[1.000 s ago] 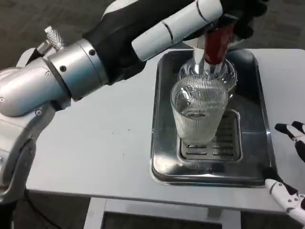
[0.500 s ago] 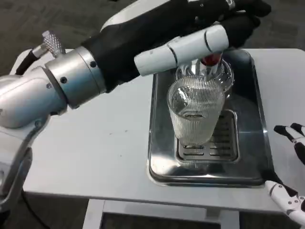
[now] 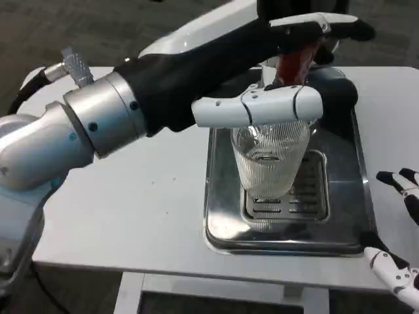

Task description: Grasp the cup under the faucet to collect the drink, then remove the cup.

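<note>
One cup (image 3: 268,163) on tray (image 3: 347,196), just below left hand (image 3: 262,72)

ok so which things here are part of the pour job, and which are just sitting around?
In the job:
- ribbed glass cup, on the drain grate
- red faucet handle
- left hand, at the handle above the cup
- steel drip tray

Just around:
- right hand, idle by the tray's right edge
- white table

The left hand (image 3: 275,72) is now lower and nearer to the cup (image 3: 268,160) than before. One white finger (image 3: 258,110) now lies across the top rim of the cup, and the red faucet handle (image 3: 294,62) shows between the fingers.
</note>
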You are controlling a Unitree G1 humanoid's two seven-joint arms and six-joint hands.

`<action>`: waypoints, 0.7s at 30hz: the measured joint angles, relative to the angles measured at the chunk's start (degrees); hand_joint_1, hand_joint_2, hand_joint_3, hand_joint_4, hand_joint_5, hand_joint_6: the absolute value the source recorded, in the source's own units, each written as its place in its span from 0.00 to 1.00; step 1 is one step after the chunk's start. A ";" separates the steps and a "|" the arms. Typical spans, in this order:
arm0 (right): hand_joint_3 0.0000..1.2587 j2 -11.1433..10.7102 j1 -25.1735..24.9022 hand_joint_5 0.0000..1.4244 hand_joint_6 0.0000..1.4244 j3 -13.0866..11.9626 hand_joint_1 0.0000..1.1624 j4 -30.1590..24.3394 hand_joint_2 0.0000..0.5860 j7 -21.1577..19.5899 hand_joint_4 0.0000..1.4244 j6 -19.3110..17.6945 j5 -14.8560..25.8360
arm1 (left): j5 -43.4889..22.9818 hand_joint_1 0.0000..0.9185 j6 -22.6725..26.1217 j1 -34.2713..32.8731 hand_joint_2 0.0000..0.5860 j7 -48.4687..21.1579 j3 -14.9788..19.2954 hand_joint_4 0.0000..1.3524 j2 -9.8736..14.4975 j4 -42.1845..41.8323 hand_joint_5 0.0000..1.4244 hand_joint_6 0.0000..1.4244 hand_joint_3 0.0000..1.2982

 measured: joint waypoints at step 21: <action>0.08 -0.29 -0.37 0.00 0.08 -0.38 0.32 0.00 0.77 0.01 0.00 1.14 0.40 | 8.72 0.00 -6.42 0.48 0.23 -0.03 -0.69 0.04 0.60 -0.86 0.11 0.12 0.10</action>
